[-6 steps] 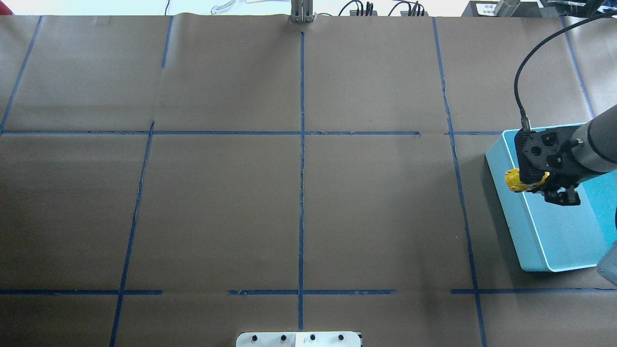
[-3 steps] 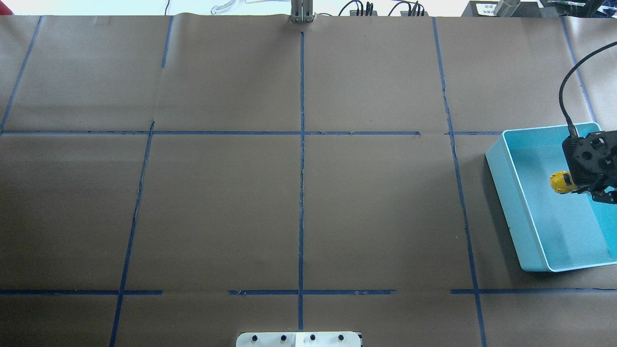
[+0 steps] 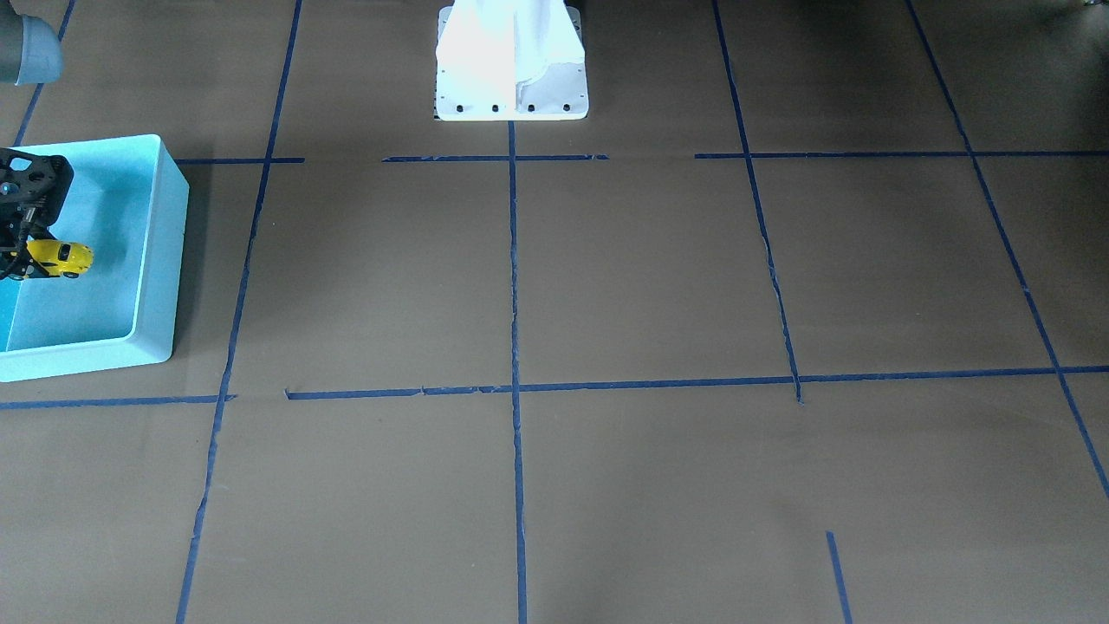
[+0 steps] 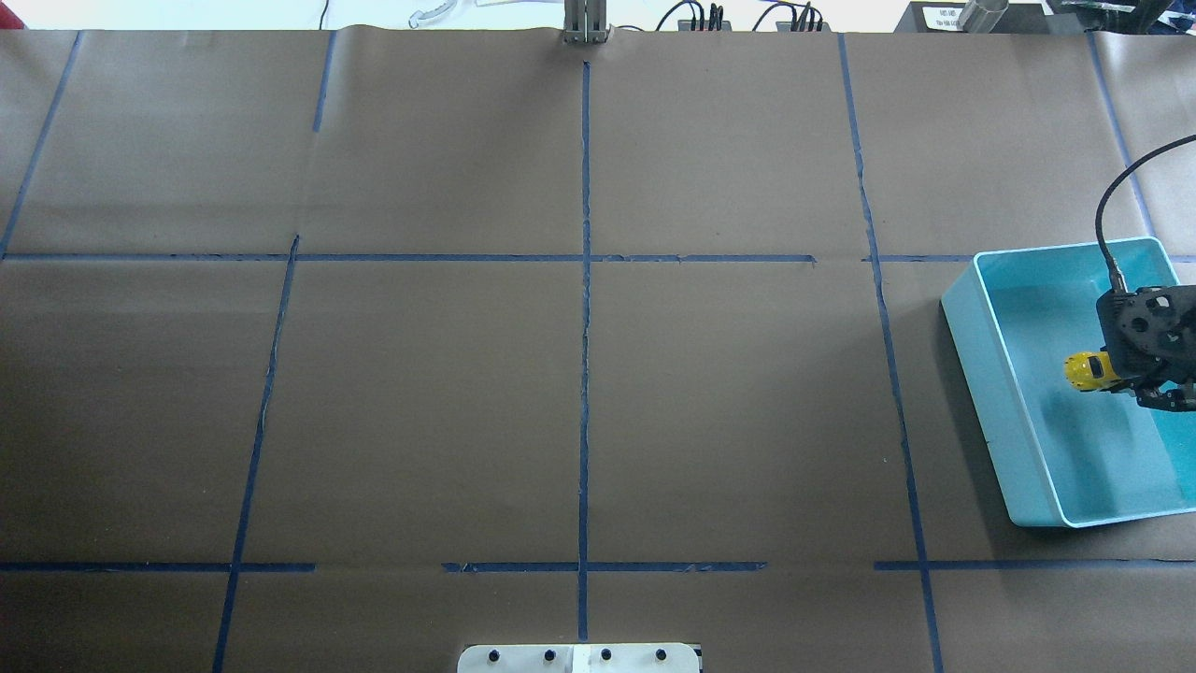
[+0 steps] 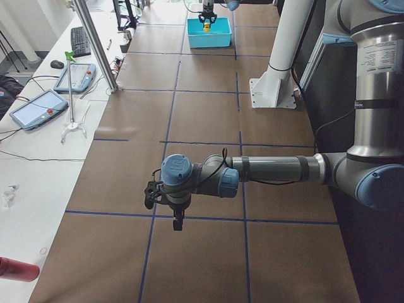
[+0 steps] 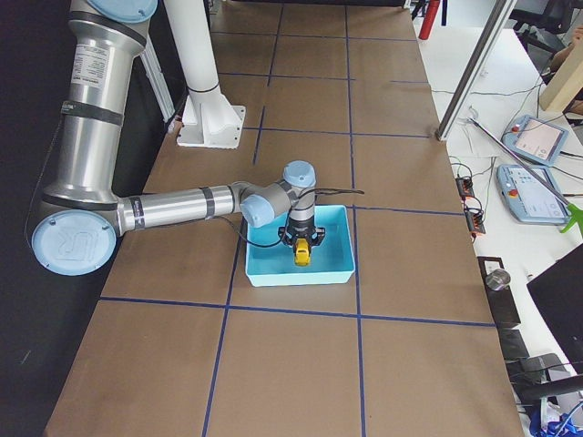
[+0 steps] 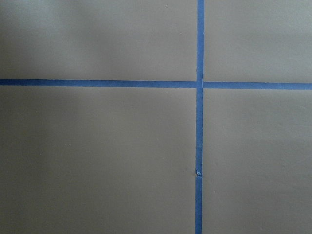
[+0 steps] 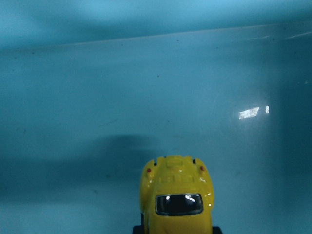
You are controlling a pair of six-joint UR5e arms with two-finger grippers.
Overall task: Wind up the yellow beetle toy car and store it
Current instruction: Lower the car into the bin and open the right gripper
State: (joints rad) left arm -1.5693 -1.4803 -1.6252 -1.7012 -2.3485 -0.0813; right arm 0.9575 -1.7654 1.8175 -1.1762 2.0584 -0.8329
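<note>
The yellow beetle toy car (image 4: 1086, 371) is held in my right gripper (image 4: 1117, 376), which is shut on it. The car hangs inside the turquoise bin (image 4: 995, 393), low over its floor; I cannot tell if it touches. It shows in the front view (image 3: 61, 258), the right view (image 6: 301, 254) and the right wrist view (image 8: 177, 197), with the bin floor (image 8: 146, 97) beyond it. My left gripper (image 5: 178, 221) hovers over the brown paper far from the bin; I cannot tell whether it is open or shut.
Brown paper with a blue tape grid (image 4: 585, 280) covers the table. The white robot base plate (image 4: 579, 659) sits at the near edge. A metal pole (image 5: 95, 44) and tablets (image 5: 38, 107) stand along the operators' side.
My right gripper carried the car from over the bin's left rim rightward into the bin, then sank slightly toward the floor. The left arm shows no change.
</note>
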